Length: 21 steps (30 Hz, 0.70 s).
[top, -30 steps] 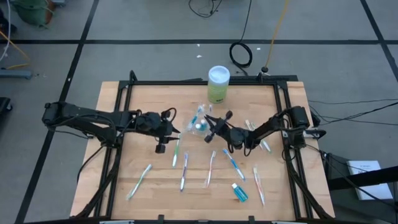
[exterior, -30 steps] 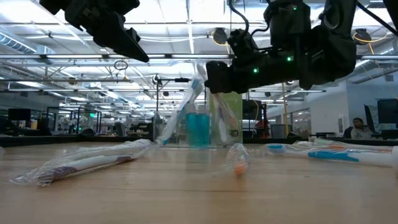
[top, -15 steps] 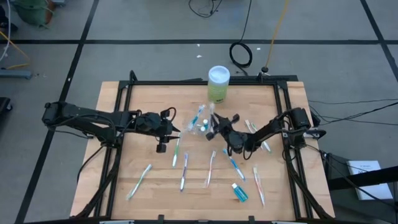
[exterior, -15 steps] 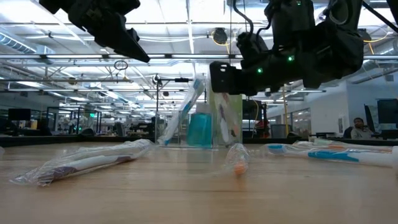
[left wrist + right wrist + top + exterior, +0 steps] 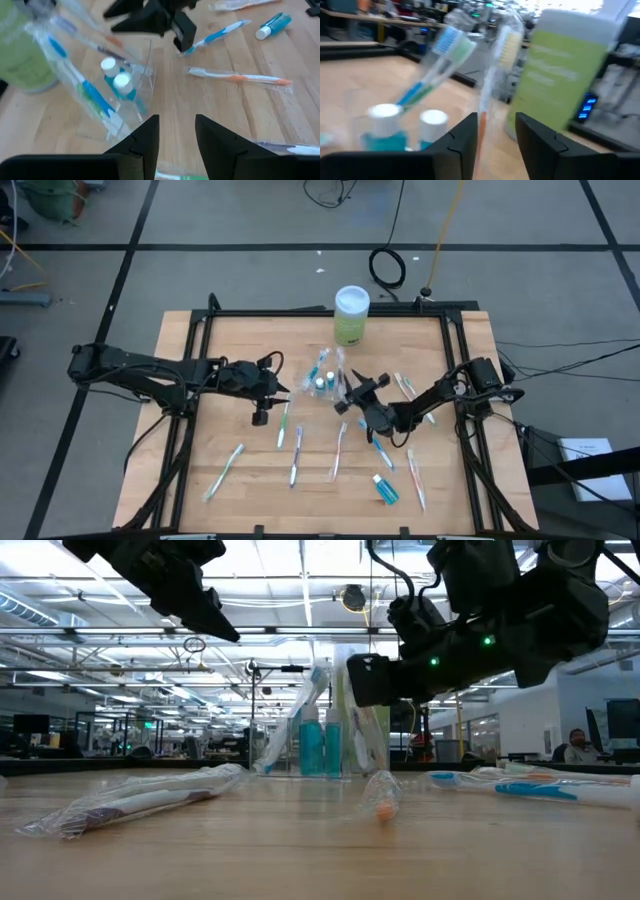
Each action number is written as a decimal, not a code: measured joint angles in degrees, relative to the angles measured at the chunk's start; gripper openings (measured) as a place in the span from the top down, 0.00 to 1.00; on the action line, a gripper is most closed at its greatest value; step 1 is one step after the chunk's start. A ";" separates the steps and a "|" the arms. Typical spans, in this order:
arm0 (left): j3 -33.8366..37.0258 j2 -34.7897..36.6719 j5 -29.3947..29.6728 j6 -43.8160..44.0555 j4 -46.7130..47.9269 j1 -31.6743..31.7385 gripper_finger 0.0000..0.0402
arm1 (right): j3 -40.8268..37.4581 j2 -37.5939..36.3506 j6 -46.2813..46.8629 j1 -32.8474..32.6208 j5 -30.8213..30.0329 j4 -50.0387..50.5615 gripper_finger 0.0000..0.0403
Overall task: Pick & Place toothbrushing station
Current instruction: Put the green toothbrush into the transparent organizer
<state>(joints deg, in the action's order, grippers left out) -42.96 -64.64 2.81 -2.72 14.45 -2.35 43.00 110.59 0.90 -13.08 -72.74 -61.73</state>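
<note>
The toothbrushing station (image 5: 322,380) is a clear plastic holder standing on its base on the wood, near the table's middle. It holds wrapped toothbrushes (image 5: 445,55) leaning in it and two teal tubes with white caps (image 5: 116,80). My right gripper (image 5: 347,392) hovers open just to the station's right, slightly nearer the front edge, fingers pointing at it (image 5: 496,135), touching nothing. My left gripper (image 5: 278,388) hangs open above the table to the station's left (image 5: 176,135), also facing it.
A green white-lidded canister (image 5: 351,315) stands behind the station at the far edge. Several wrapped toothbrushes (image 5: 297,457) lie scattered over the near half and the right side (image 5: 410,395). A loose teal tube (image 5: 385,490) lies near the front right.
My right gripper has opened and drawn back from the station toward the table's right and near edges. The station stays standing where it was, and two teal tubes now show side by side in it.
</note>
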 joint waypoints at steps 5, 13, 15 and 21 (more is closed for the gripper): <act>0.00 0.00 0.02 6.00 6.84 -0.55 0.67 | 0.00 -0.53 -4.11 -0.96 -2.41 0.11 0.60; 0.11 0.00 -0.84 29.02 26.03 -7.02 0.67 | 0.00 -2.46 -4.93 -0.99 -2.45 -0.14 0.57; 0.94 0.02 -1.41 35.81 28.47 -9.68 0.67 | 0.00 -2.87 -6.18 -0.97 -2.44 -0.10 0.58; 6.78 0.02 -3.76 52.98 26.99 -19.42 0.67 | -0.01 -4.99 -11.23 -0.94 -2.28 -0.11 0.59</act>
<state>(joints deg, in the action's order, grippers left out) -36.18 -64.62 -0.95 50.26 41.44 -21.77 43.00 105.60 -10.34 -14.01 -75.02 -61.84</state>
